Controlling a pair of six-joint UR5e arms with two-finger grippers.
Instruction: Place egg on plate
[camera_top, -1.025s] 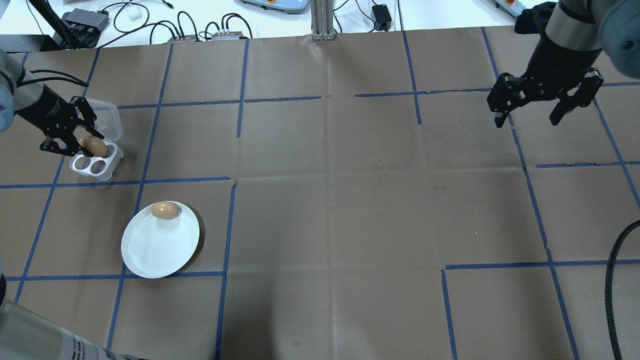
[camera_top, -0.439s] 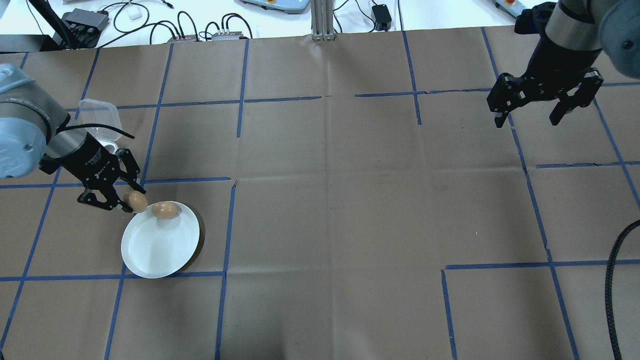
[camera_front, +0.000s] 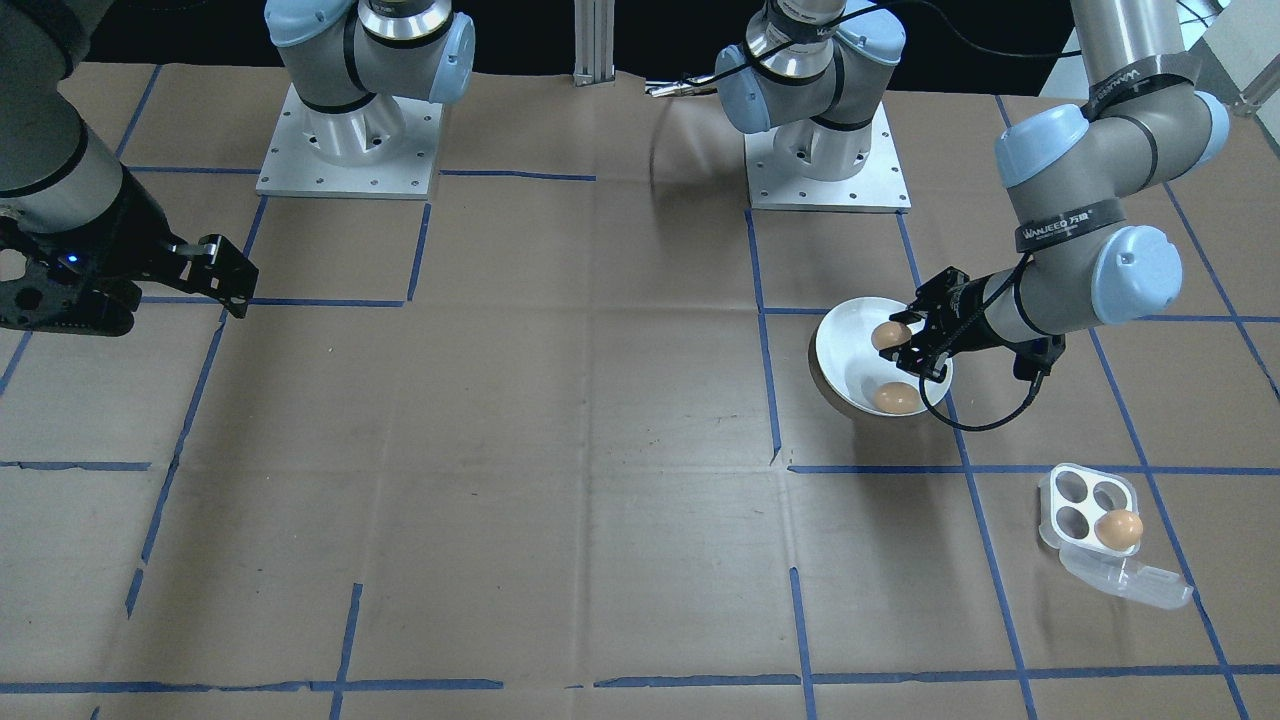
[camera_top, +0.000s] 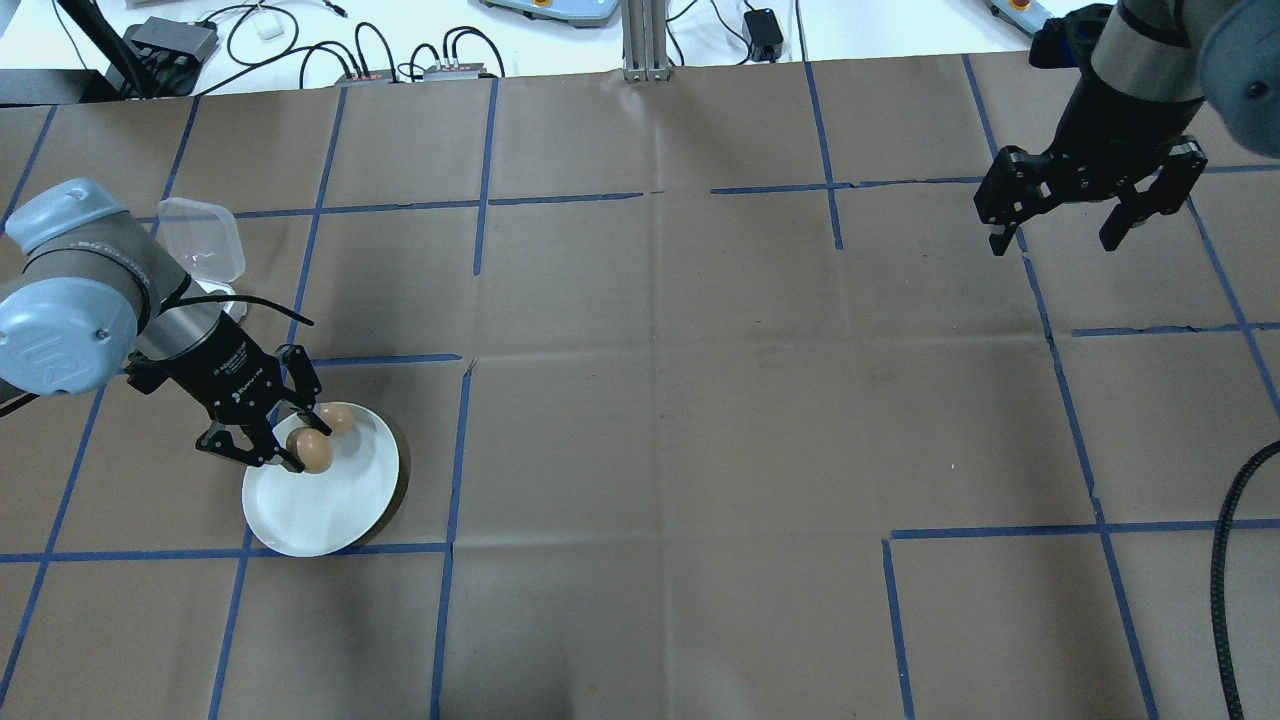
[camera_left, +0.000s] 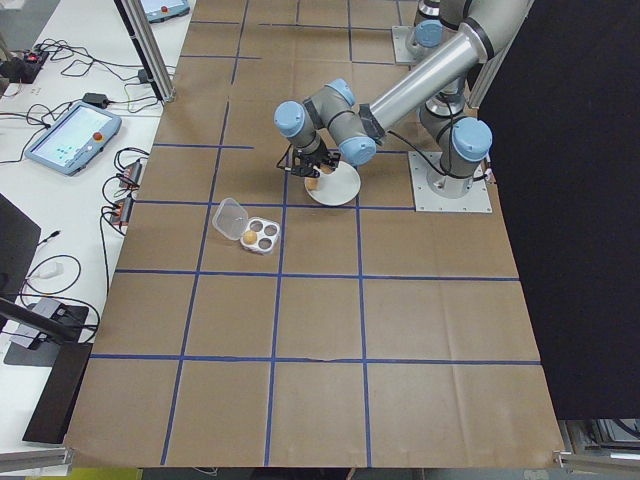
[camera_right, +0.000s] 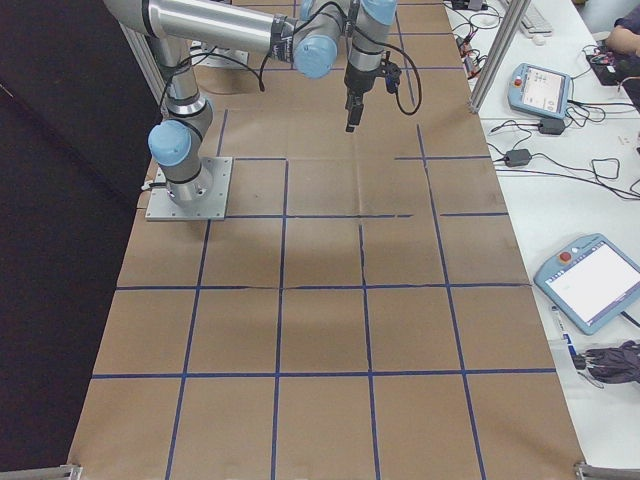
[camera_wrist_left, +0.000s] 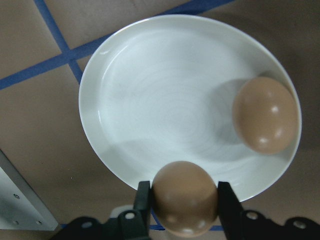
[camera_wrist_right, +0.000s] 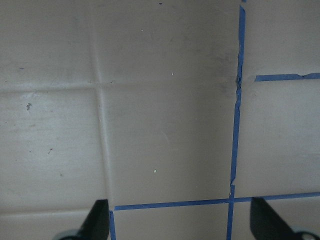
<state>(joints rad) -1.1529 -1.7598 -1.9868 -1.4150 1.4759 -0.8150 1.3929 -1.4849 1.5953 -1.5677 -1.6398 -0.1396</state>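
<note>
- Egg (camera_wrist_left: 185, 197) is sitting clamped between the left gripper (camera_top: 290, 440) fingers (camera_wrist_left: 143, 202), hovering over the plate (camera_top: 320, 500) rim, near a second egg (camera_top: 338, 419).
- Right gripper (camera_top: 1062, 240) is hanging with fingers spread wide, holding nothing.

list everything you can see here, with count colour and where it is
eggs: 3, brown; one held egg in the left gripper over the plate, one loose egg lying on the plate, one carton egg in a cup of the carton
plate: 1, white, on the table near the robot's left side
egg carton: 1, clear plastic, four cups, lid open, beyond the plate on the left
table: 1, brown paper with blue tape lines
cables and boxes: several, black, on the white bench past the table's far edge
tablets: 2, grey, on the side bench
left gripper: 1, black, shut on the held egg
right gripper: 1, black, open, raised over bare table on the right
</note>
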